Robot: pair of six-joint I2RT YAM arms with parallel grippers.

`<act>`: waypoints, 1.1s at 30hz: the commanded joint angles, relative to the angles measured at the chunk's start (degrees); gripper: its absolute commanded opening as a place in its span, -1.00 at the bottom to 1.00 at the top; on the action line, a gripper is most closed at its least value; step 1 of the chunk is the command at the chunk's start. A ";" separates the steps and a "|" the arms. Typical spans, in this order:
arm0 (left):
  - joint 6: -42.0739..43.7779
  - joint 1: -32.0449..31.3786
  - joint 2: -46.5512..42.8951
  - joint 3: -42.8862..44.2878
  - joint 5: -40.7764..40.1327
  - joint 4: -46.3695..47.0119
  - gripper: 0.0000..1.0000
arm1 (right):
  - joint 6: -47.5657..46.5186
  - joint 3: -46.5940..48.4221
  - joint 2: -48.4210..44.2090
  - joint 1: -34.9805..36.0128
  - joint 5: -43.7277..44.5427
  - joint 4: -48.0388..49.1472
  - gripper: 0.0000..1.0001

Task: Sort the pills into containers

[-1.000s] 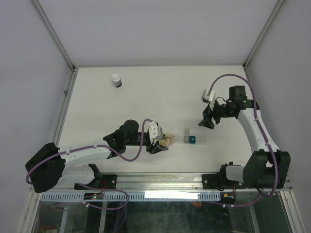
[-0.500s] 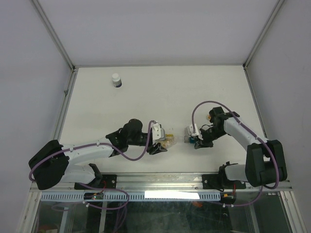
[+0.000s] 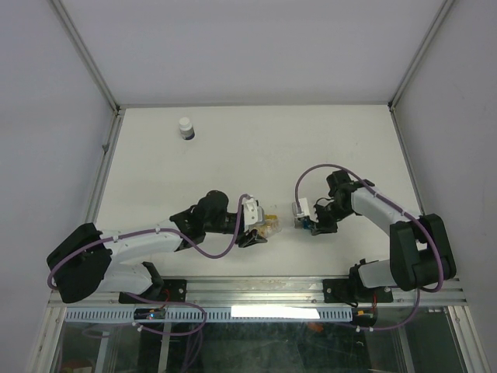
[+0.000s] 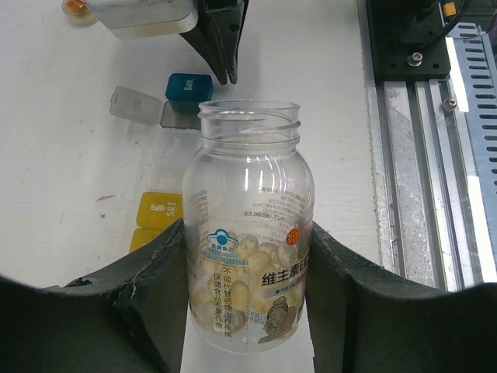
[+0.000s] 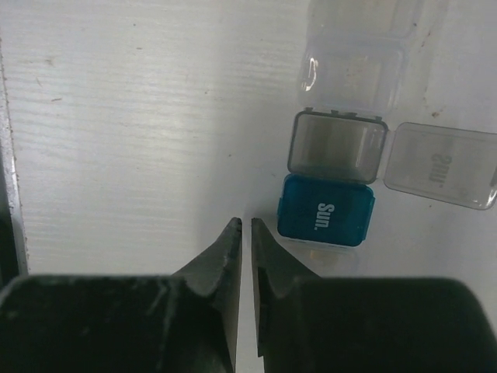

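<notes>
Midway along the table's [image 3: 233, 148] near edge, the left gripper [image 3: 253, 231], arm stretched low, clamps a clear pill bottle [image 4: 248, 233]; the yellow container [image 4: 159, 210] lies just beside it. The right gripper [image 5: 246, 227], arm folded, fingers almost together and empty, points down beside the teal container [image 5: 326, 210].

A robotics lab test cell, seen from above. A bare white table [image 3: 233, 155] sits boxed in by plain pale walls [image 3: 233, 47] joined with aluminium frame posts [image 3: 87, 54]. Two small robot arms, the left arm [image 3: 140, 242] and the right arm [image 3: 380, 206], are bolted to a metal rail [image 3: 264, 289] along the near edge, with purple cables [image 3: 210, 250] looping over them and a slotted cable duct [image 3: 101, 314] below. On the table lie small items: a teal pill-box compartment [image 5: 326, 210] and a white bottle [image 3: 185, 127].
</notes>
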 commanded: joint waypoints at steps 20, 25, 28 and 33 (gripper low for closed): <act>-2.64 0.23 6.03 9.15 -3.49 -5.61 -1.00 | 11.10 11.14 -8.28 -1.22 -8.03 -6.77 -0.53; -0.47 0.05 7.16 12.47 -4.50 -10.99 -1.00 | 30.52 25.66 -8.44 -3.03 -6.82 -8.01 -0.39; 0.06 -0.19 9.13 16.14 -5.28 -15.13 -1.00 | 40.64 26.04 -9.18 -10.41 -16.51 -2.96 -0.30; -1.97 -2.94 15.32 24.37 -11.59 -23.43 -1.00 | 46.46 20.08 -10.07 -19.00 -19.86 4.84 -0.25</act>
